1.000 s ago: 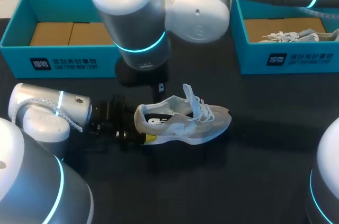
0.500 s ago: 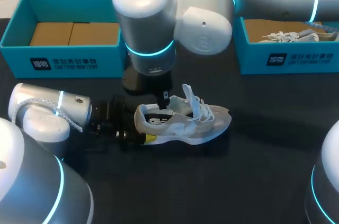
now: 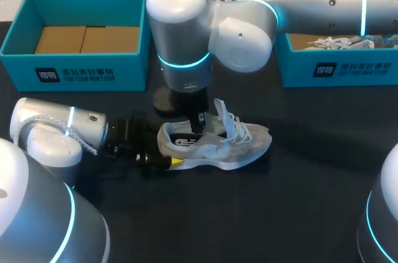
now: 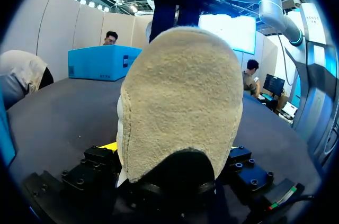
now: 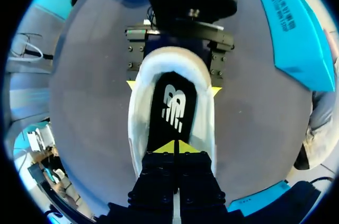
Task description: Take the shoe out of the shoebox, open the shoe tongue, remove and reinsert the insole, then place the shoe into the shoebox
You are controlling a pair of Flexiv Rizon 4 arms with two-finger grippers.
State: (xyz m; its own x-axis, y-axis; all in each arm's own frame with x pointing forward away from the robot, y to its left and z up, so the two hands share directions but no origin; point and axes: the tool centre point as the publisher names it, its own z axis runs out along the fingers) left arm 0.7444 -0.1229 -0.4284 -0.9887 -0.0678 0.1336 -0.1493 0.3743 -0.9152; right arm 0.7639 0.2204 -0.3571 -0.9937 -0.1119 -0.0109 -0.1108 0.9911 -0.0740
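A beige and white shoe (image 3: 214, 142) lies on its sole in the middle of the black table, toe pointing right, tongue and laces raised. My left gripper (image 3: 166, 150) is at its heel, jaws wide, with a yellow fingertip (image 5: 131, 83) against each side of the heel. In the left wrist view the suede heel (image 4: 180, 102) fills the space between the fingers. My right gripper (image 5: 175, 147) points down into the shoe's opening, its yellow tips pressed together just over the black insole (image 5: 174, 105). I see nothing between its tips.
A blue shoebox (image 3: 81, 71) with brown cardboard inside stands at the back left. Another blue box (image 3: 336, 70) at the back right holds a second shoe (image 3: 339, 42). My right arm's big elbow (image 3: 186, 33) hangs over the table behind the shoe.
My right arm has swung right and lowered, bringing its shut gripper from behind the shoe down into the shoe's opening. Neither the shoe nor the left arm has moved.
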